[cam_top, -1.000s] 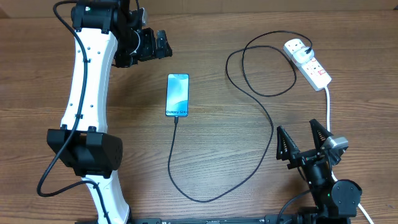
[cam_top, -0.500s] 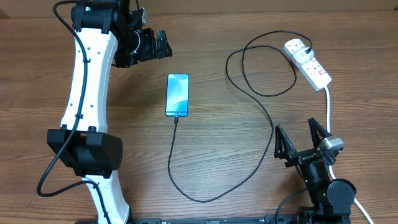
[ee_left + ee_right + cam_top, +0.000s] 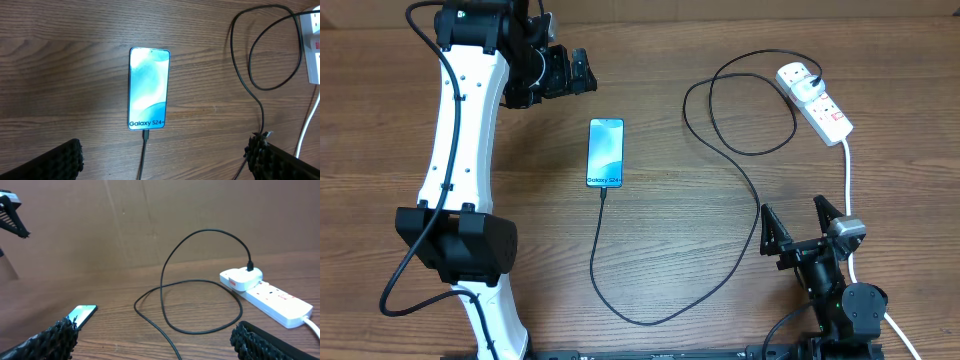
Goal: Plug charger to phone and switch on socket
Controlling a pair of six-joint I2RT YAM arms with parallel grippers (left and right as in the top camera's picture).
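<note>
The phone (image 3: 605,152) lies flat at mid-table, screen lit light blue, and shows in the left wrist view as the phone (image 3: 148,87). The charger (image 3: 604,192) has its black tip in the phone's near short edge. From there the cable loops across the table to a white plug (image 3: 798,78) in the socket (image 3: 823,108) at the back right. My left gripper (image 3: 565,72) hangs open behind and left of the phone, its fingers (image 3: 50,165) wide apart. Open and empty, my right gripper (image 3: 793,222) sits near the front right, facing the socket (image 3: 272,296).
The socket's thick white cord (image 3: 847,170) runs toward the front edge, right beside my right arm. Loose loops of the charger cable (image 3: 210,230) lie between the phone and the socket. A brown cardboard wall (image 3: 150,220) stands behind the table.
My right gripper has moved down a little. The left arm, phone, cable and socket have not moved.
</note>
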